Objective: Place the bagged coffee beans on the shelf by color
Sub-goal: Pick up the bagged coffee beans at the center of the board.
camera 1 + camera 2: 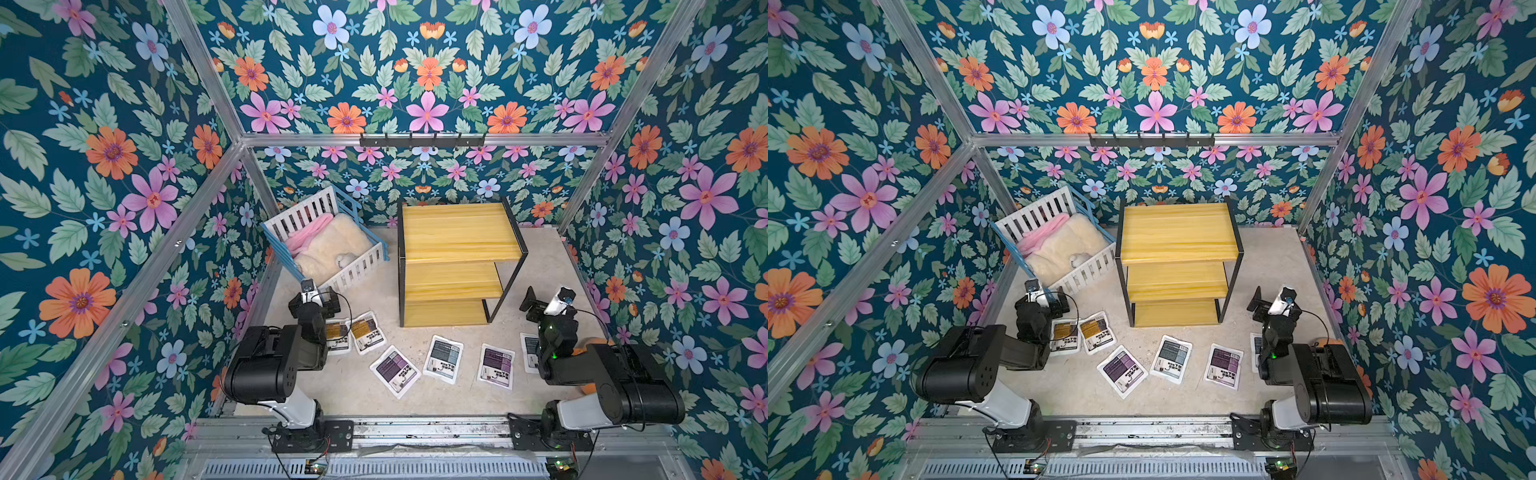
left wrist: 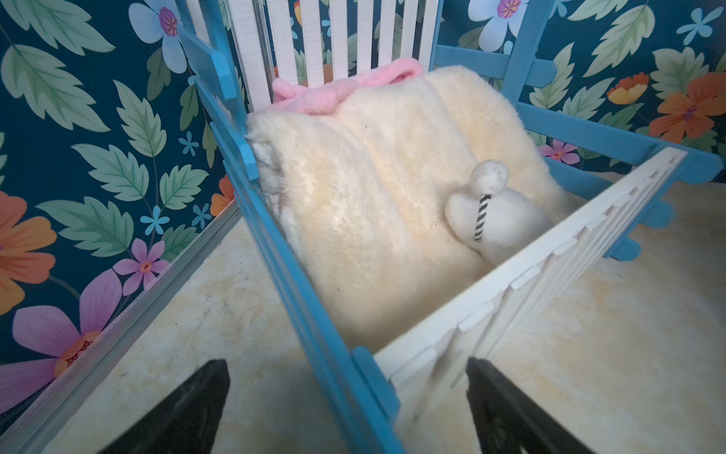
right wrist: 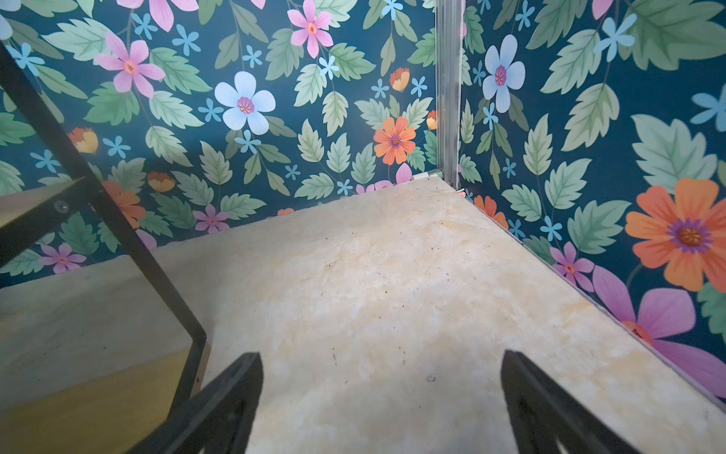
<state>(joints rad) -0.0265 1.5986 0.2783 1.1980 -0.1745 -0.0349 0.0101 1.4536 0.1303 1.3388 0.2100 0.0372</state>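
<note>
Both grippers gape wide, nothing between the fingers. Left gripper (image 2: pixel 345 363) hangs at the near corner of the crib (image 2: pixel 522 275), its black fingers (image 2: pixel 188 405) either side of the blue corner post. Ahead of it, inside the crib: cream fleece (image 2: pixel 353 204), a small white plush (image 2: pixel 495 220) w/ a striped band lying on it, pink cloth (image 2: pixel 338 86) at the far end. Behind that gripper, by its arm, a yellow-brown pouch (image 1: pixel 368 332) lies flat on the tabletop (image 1: pixel 540 266). A second yellow-brown pouch (image 1: pixel 337 334) sits just beside it, partly under the arm.

Right gripper (image 3: pixel 381 355) hovers over the tabletop. The shelf (image 3: pixel 78 416) is just beside it on the left-arm side, black frame apart from the fingers. Behind it a blue-grey pouch (image 1: pixel 528 349) is half hidden by the arm. From there toward the left arm, in front of the shelf's lowest board: purple pouch (image 1: pixel 496 365), second blue-grey pouch (image 1: pixel 444 358), second purple pouch (image 1: pixel 395 370), each apart from the next. All six lie on the tabletop, off the shelf.
</note>
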